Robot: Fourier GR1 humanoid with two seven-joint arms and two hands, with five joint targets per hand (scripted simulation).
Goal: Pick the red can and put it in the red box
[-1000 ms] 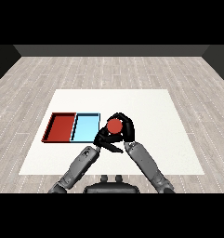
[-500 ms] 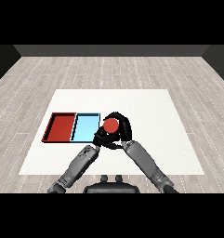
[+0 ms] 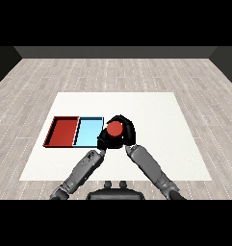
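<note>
Head view, round red can [image 3: 114, 129], curled right robot hand [image 3: 127, 132]

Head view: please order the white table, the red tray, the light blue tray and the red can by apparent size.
1. white table, clearly largest.
2. red tray and light blue tray: they look alike, so no ranking.
3. red can, smallest, held in the right hand.

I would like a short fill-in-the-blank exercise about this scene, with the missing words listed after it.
1. The right hand curls round the ____ can.
2. The light blue tray lies between the can and the ____ tray.
3. Both trays rest on a ____ table.

Missing words: red; red; white
</note>
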